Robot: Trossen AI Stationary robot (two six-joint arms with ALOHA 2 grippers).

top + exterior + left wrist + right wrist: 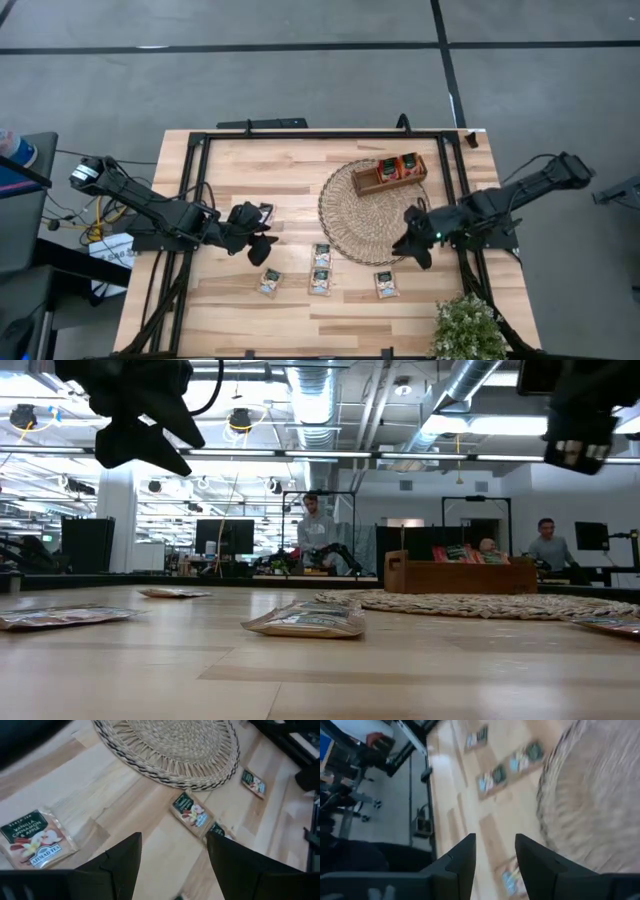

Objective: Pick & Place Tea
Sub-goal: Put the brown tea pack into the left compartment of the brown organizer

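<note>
Several pale tea sachets lie flat on the wooden table: two at the left, two in the middle and one at the right. Two red sachets stand in the wooden tray, which rests on the round wicker mat. My left gripper hovers open above the table, left of the sachets, with nothing between its fingers. My right gripper hangs open over the mat's near right rim, also with nothing between its fingers.
A potted plant stands at the table's near right corner. A black frame runs along the table's far edge and down both sides. In the low view, people stand in the room beyond the table.
</note>
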